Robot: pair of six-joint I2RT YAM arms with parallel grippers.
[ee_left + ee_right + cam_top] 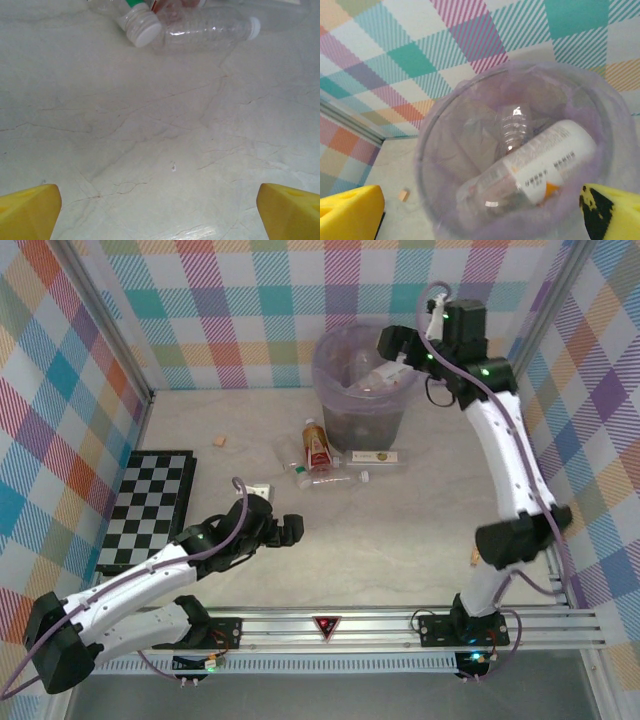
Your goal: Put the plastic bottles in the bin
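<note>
Big pale marble-look table [400,530] w/ plaid walls [250,300] round it. Right arm [505,455] reaches up to the far side, left arm [130,585] lies low over the near-left part of the table.

Next biggest, the bin [365,415]: round, translucent grey-lilac, clear bag inside, standing upright at the far middle of the table by the back wall. Right gripper [385,355] hangs just above its rim on the right side. From the right wrist cam the bin [427,130] sits right under the right gripper [480,215], jaws spread wide, nothing between them. Inside: a white-label bottle [545,165] lying tilted and a clear bottle [515,125] behind it.

Checkerboard [150,505] lies flat at the left, just beside the left arm.

Rest of the plastic bottles lie on the table in a bunch in front of the bin: a red-label bottle [317,445], a long clear one w/ a label [375,456] to its right, and a clear bottle [335,478] on its side nearest the arms.

Left gripper [290,528] is near that bunch but apart from it. Left wrist cam: left gripper [160,210] jaws wide apart, bare table between, w/ a white-cap bottle [137,27] and a clear bottle [205,32] touching each other at the top of frame.

Smallest: a tan cork block [219,441] left of the bottles.
</note>
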